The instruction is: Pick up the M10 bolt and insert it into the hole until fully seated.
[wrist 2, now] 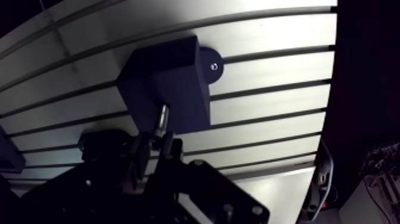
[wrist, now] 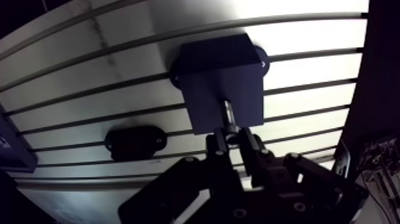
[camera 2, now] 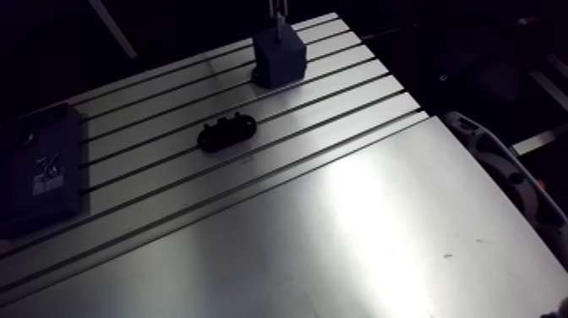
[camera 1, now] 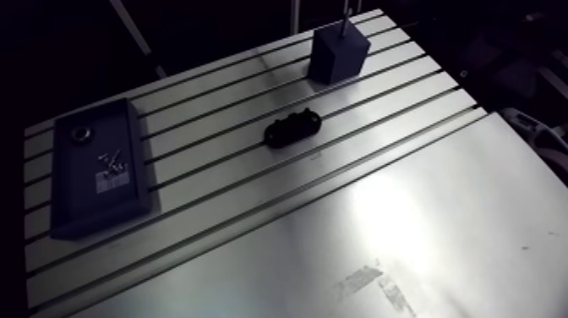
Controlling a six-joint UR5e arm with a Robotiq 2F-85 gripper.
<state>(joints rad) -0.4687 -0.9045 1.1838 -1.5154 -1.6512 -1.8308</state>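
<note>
On the slotted table [camera 1: 439, 211], the arm view shows a dark blue block [camera 1: 338, 55] standing near the far edge. Nearer the middle, well apart from it, a small black fixture [camera 1: 292, 128] lies across the slots. A shallow blue tray [camera 1: 76, 199] sits at the table's other end and holds a metal ring [camera 1: 82, 133] and a few small screws [camera 1: 111, 161] beside a pale label.

Looking down past the wrist, the end effector [wrist: 232, 138] hangs directly over the block's top face. Its two fingers [wrist: 248, 146] are drawn in close and clamp the M10 bolt [wrist: 228, 116] between their tips. The bolt's bright shank points away from the fingers and its far end meets the block's top face. How deep it sits in the hole cannot be told. The black fixture lies on the table to one side of the end effector, apart from the block, and a corner of the tray shows beyond it.
</note>
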